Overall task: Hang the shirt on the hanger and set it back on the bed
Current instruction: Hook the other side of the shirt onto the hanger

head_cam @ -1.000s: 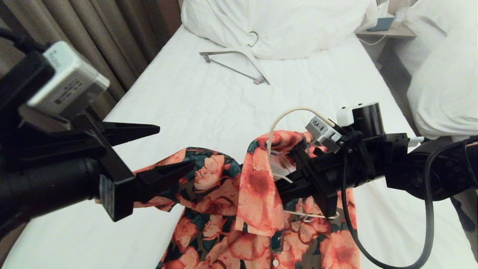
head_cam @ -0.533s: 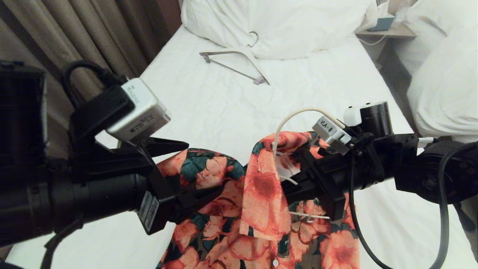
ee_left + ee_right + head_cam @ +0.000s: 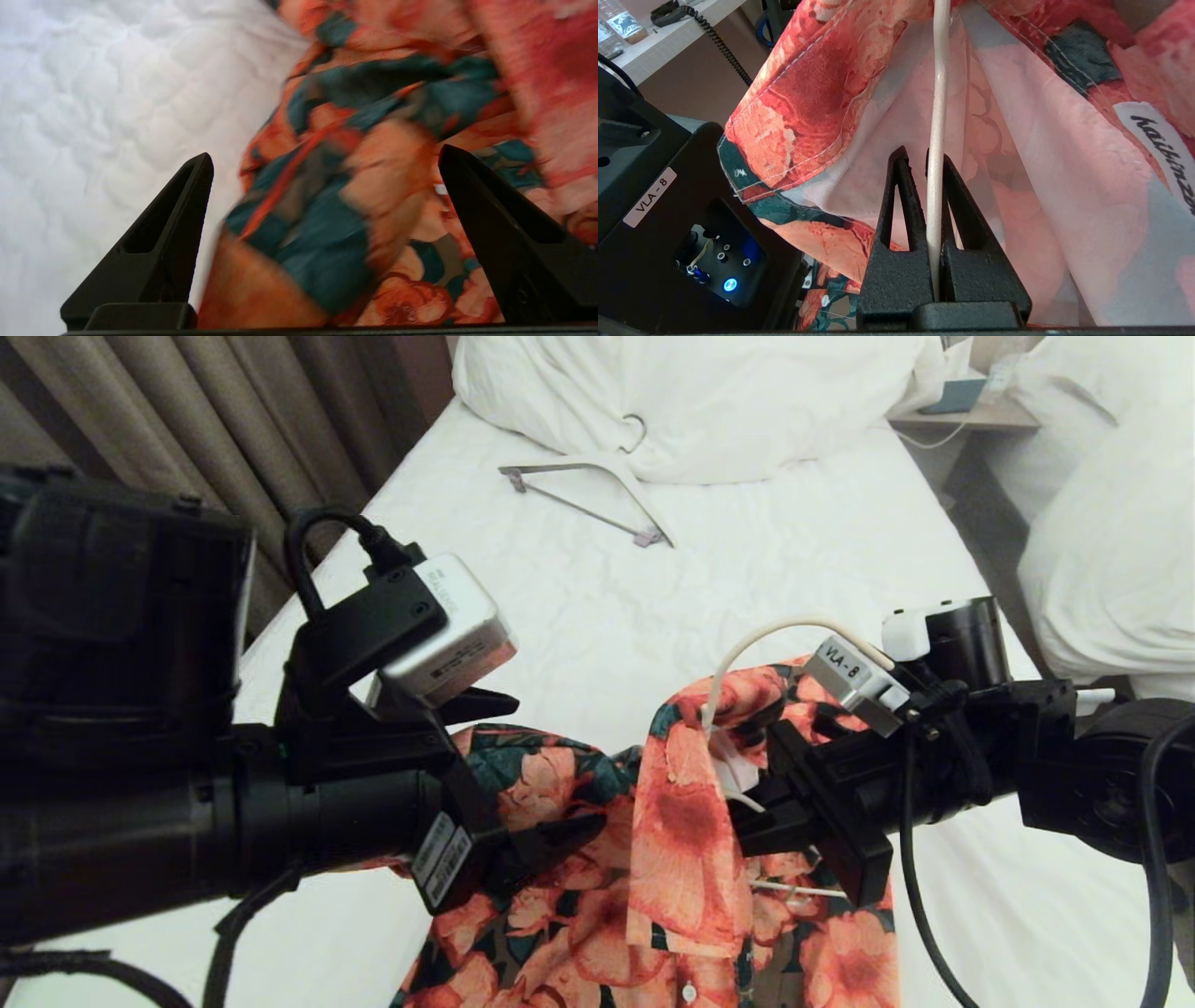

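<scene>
The floral shirt [image 3: 681, 821] hangs over the near part of the bed [image 3: 579, 616], lifted at its collar. The thin cream hanger [image 3: 747, 644] runs under the collar, its hook arching above. My right gripper [image 3: 747, 807] is shut on the hanger's wire [image 3: 937, 93], with the shirt's pale inside [image 3: 1017, 163] draped around the gripper [image 3: 920, 156]. My left gripper [image 3: 555, 761] is at the shirt's left shoulder, open. In the left wrist view, bunched shirt fabric [image 3: 327, 210] lies between the wide-apart jaws of the left gripper [image 3: 324, 156]; touch cannot be told.
A thicker grey-white hanger [image 3: 597, 490] lies far up the bed beside the big pillow [image 3: 691, 392]. Curtains [image 3: 187, 429] hang along the left side. A second bed [image 3: 1111, 523] and a nightstand [image 3: 971, 411] stand to the right.
My left arm has swung right and in to the shirt's left shoulder, its jaws now around the fabric. My right gripper with the hanger has drifted slightly right and down.
</scene>
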### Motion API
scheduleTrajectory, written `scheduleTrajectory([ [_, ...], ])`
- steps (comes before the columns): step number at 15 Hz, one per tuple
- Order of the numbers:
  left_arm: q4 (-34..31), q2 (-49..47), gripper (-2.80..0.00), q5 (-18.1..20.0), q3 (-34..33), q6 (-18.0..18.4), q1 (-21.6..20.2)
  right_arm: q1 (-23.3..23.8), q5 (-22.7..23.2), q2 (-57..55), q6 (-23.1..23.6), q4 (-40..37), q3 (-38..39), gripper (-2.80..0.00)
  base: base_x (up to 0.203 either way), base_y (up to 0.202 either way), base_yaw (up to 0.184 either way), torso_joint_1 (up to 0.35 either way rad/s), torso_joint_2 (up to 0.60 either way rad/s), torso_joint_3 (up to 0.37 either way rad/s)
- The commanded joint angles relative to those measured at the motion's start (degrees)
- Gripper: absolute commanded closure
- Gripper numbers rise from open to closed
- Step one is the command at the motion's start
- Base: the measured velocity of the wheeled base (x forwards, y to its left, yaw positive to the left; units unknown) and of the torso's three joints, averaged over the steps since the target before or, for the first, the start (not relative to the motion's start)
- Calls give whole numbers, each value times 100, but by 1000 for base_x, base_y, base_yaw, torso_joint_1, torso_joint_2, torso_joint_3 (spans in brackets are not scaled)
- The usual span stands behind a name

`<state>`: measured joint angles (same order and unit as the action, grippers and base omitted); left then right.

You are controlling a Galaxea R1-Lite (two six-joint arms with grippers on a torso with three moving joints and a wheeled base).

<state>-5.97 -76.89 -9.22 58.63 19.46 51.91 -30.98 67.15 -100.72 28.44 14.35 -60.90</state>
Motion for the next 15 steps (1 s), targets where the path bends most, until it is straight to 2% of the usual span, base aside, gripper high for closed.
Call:
scheduleTrajectory([
  [1,8,-195,-280,136,59,6,93,-5,36,8,12,12,0,0,0,0,0,0,0,0],
  [6,55,-324,-280,481,111,-20,118,48,49,11,12,15,-44,0,0,0,0,0,0,0],
  [9,328,-441,-280,674,113,-30,101,83,71,26,12,15,-27,0,0,0,0,0,0,0],
  [11,627,-555,-280,744,93,-30,74,117,71,26,13,15,-27,0,0,0,0,0,0,0],
  [14,668,-590,-280,746,43,-21,74,118,79,26,14,15,-18,0,0,0,0,0,0,0],
  [15,668,-585,0,746,43,-21,74,127,79,26,21,15,-18,0,0,0,0,0,0,0],
])
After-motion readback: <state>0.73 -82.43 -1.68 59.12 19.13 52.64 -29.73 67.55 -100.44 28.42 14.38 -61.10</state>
